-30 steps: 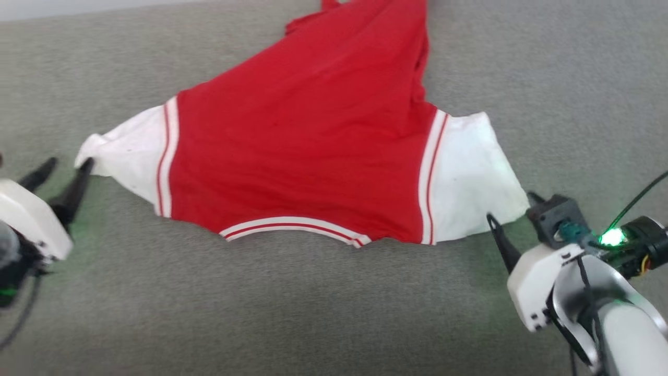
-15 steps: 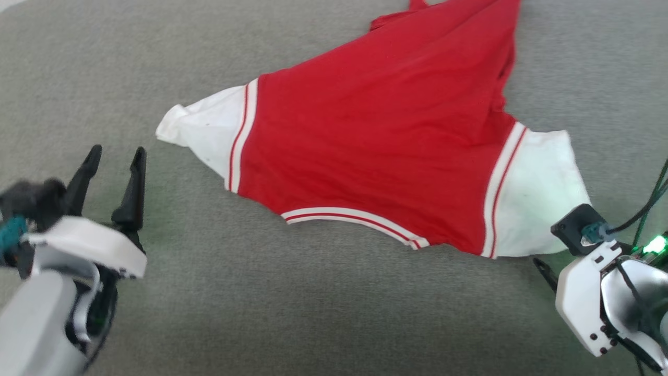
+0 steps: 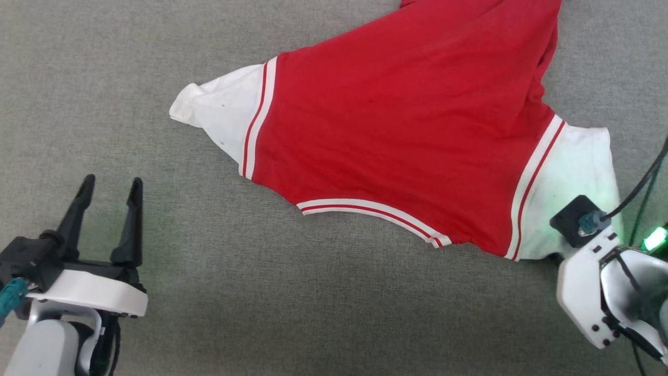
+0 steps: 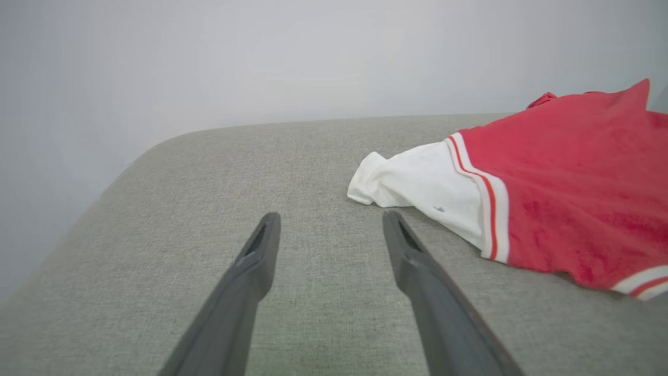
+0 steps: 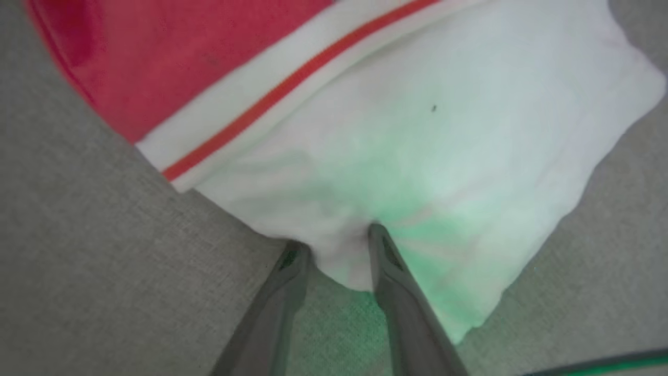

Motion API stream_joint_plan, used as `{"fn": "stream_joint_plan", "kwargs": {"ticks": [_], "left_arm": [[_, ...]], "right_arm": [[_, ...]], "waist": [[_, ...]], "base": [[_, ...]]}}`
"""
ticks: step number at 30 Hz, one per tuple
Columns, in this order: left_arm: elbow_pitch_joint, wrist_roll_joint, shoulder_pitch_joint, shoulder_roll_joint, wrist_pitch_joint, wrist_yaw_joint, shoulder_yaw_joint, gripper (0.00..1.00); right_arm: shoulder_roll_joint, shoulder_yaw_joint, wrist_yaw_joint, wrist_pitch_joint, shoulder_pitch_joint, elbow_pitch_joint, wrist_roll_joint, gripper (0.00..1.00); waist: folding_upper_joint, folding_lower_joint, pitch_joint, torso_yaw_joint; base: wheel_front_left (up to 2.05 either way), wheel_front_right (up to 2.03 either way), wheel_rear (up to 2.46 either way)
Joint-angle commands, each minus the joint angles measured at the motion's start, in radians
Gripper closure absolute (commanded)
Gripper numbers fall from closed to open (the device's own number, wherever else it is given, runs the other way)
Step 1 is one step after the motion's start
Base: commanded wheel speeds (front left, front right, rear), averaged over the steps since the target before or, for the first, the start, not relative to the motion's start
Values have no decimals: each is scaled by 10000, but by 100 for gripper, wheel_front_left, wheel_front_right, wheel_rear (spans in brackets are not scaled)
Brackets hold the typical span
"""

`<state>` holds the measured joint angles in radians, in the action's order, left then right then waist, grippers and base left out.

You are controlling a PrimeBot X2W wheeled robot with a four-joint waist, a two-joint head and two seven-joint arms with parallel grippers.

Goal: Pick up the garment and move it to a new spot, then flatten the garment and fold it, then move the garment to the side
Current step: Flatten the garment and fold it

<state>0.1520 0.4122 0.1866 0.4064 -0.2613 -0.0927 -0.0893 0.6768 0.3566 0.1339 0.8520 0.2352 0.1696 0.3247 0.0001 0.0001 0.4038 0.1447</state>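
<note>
We see the garment (image 3: pixel 396 120), a red soft-fabric jersey shirt with white sleeves and white-and-red striped trim, lying spread on a grey woven upholstered surface (image 3: pixel 313 313). In the head view it fills the upper middle and right, and its red body runs off the top edge. A curved white-and-red striped band (image 3: pixel 370 211) forms the edge nearest us. One white sleeve (image 3: pixel 219 112) points toward our left and the other white sleeve (image 3: pixel 574 172) lies at our right, each joined to the red cloth by a striped seam.

Our left gripper (image 3: pixel 112 181), with its two long dark fingers, sits at the lower left of the head view, well apart from the shirt. Its jaws are spread wide with only grey fabric between them. From the left wrist, this gripper (image 4: pixel 331 215) hovers low over the surface (image 4: pixel 156 235), with the tip of the left-hand sleeve (image 4: pixel 412 183) just beyond its right finger and not touching it. A pale wall (image 4: pixel 261 52) rises behind the rounded edge of the surface.

Our right gripper (image 5: pixel 334 237) is at the near edge of the right-hand sleeve (image 5: pixel 417 130). Its jaws stand partly apart and straddle a small bulge of white cloth: one finger lies on top of the sleeve, the other at its edge against the grey surface. We cannot tell whether they squeeze the cloth. A green glow (image 5: pixel 417 224) tints the fabric there. In the head view the gripper's white casing (image 3: pixel 576 292) covers its fingers, beside a small green light (image 3: pixel 655 239).
</note>
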Motion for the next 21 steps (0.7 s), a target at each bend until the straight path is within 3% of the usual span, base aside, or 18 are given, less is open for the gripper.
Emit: {"fn": "stream_joint_plan", "kwargs": {"ticks": [1,4,7,12,16,19,21], "left_arm": [[-39,-149,-46,-32,-52,-86,97,0],[-133,-351,-8,-39,-52,-261,296,0],[-212,-616,176,422,-54,-367,-3,0],[-685,-64,1451,3475,-53,-357,-3303,0],[-1004,818,3412,5803,350,-359,-6359,0],[-1215,1464,5160,6865,862,-361,-8578,0],[-1187,1796,6437,7195,1230,-362,-9991,0]], "right_arm": [[-64,132,-59,132,-131,-484,-128,100],[-250,15,-58,40,-57,-584,-234,100],[-397,-145,-59,-50,11,-621,-346,100],[-673,-497,-66,-94,146,-467,-603,100],[-908,-499,-66,26,406,-309,-738,100],[-1068,-427,-66,110,631,-227,-853,100],[-1173,-349,-66,131,767,-222,-944,100]], "waist": [[-1,-1,32,-39],[-1,-1,81,-166],[-1,-1,124,-316],[-1,-1,282,-566],[-1,-1,500,-742],[-1,-1,740,-883],[-1,-1,905,-979]], "base": [[0,0,0],[0,0,0],[0,0,0],[0,0,0],[0,0,0],[0,0,0],[0,0,0]]}}
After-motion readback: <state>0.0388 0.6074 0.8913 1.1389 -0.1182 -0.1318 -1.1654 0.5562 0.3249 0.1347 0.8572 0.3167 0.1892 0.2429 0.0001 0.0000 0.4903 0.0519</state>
